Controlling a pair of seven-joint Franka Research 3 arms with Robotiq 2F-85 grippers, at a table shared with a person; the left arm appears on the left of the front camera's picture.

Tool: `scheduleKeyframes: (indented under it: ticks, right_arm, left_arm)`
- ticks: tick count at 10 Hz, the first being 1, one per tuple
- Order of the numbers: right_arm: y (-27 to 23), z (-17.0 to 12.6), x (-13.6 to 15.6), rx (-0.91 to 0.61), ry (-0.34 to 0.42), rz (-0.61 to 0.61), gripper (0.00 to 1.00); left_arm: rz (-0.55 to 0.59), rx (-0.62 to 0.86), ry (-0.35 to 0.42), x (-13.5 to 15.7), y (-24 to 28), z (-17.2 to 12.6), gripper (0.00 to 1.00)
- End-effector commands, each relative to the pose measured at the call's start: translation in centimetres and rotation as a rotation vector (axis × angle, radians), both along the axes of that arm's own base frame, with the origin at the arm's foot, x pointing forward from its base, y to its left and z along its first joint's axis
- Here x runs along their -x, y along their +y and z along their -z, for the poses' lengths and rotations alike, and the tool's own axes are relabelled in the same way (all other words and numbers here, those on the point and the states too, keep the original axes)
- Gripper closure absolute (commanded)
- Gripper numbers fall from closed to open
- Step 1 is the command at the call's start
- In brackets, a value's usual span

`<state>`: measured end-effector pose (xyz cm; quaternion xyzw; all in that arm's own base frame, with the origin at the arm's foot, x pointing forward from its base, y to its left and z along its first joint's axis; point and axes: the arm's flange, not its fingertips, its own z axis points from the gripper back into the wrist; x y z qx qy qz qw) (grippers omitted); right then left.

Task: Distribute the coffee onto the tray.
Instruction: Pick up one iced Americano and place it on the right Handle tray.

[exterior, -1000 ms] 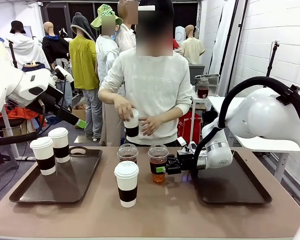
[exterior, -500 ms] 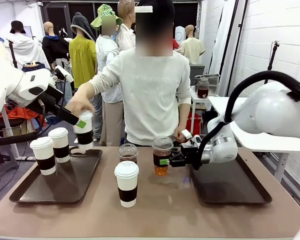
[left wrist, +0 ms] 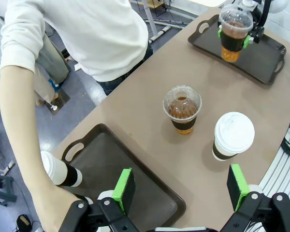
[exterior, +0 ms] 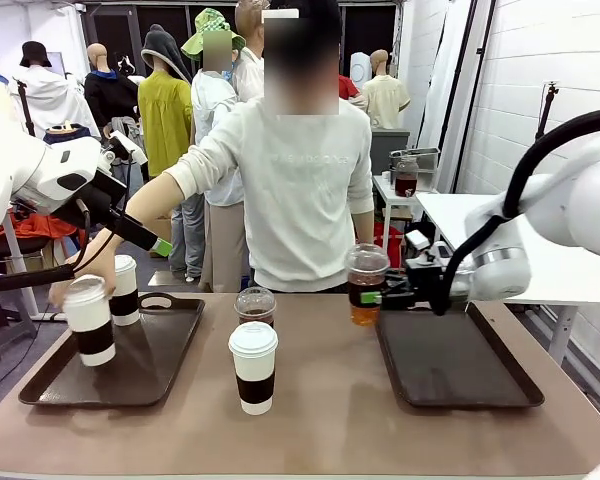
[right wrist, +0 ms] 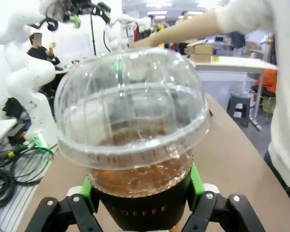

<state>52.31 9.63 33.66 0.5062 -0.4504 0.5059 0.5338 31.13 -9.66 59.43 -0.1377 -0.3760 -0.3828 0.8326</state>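
Front view: right gripper (exterior: 385,296) is clamped on the lifted iced coffee (exterior: 366,285), holding it upright off the table (exterior: 330,430) at the left edge of the right tray (exterior: 460,365); the second iced coffee (exterior: 255,304) stands on the table between the trays, with the middle paper cup (exterior: 253,367) just in front of it. At the left tray (exterior: 150,350) the person's hand (exterior: 80,283) grips a tilted paper cup (exterior: 89,320), and an upright paper cup (exterior: 126,289) stands just behind. Left wrist view: left gripper (left wrist: 180,182) hangs spread wide, nothing between its green pads (left wrist: 123,183), over the left tray's edge, with the second iced coffee (left wrist: 182,108) and middle paper cup (left wrist: 232,135) beyond. Right wrist view: green pads (right wrist: 87,188) press both sides of the lifted iced coffee's dark sleeve, brown liquid under its clear dome
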Motion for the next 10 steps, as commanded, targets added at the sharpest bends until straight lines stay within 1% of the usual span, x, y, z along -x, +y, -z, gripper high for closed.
scheduleKeyframes:
  ticks: [1,3,5,7,8,9,10]
  right_arm:
    - [-3.0,-0.9,0.7,-0.010,-0.006,0.026,0.18]
    - [-6.1,-0.5,-0.3,-0.005,-0.034,0.079,0.18]
    - [-7.9,0.6,-1.9,0.006,-0.046,0.138,0.18]
    - [-8.7,1.8,-3.2,0.006,-0.045,0.197,0.18]
    - [-8.8,2.2,-3.4,-0.003,-0.031,0.223,0.18]
    - [-9.0,2.0,-2.0,0.030,-0.023,0.165,0.18]
    - [-9.0,2.0,-2.0,0.030,-0.023,0.165,0.18]
  left_arm:
    - [0.022,0.005,0.002,0.0,0.2,0.0,0.00]
    - [0.022,0.005,0.002,0.0,0.2,0.0,0.00]
    - [0.022,0.005,0.002,0.0,0.2,0.0,0.00]
    - [0.022,0.005,0.002,0.0,0.2,0.0,0.00]
    - [0.022,0.005,0.002,0.0,0.2,0.0,0.00]
    - [0.022,0.005,0.002,0.0,0.2,0.0,0.00]
    - [0.022,0.005,0.002,0.0,0.2,0.0,0.00]
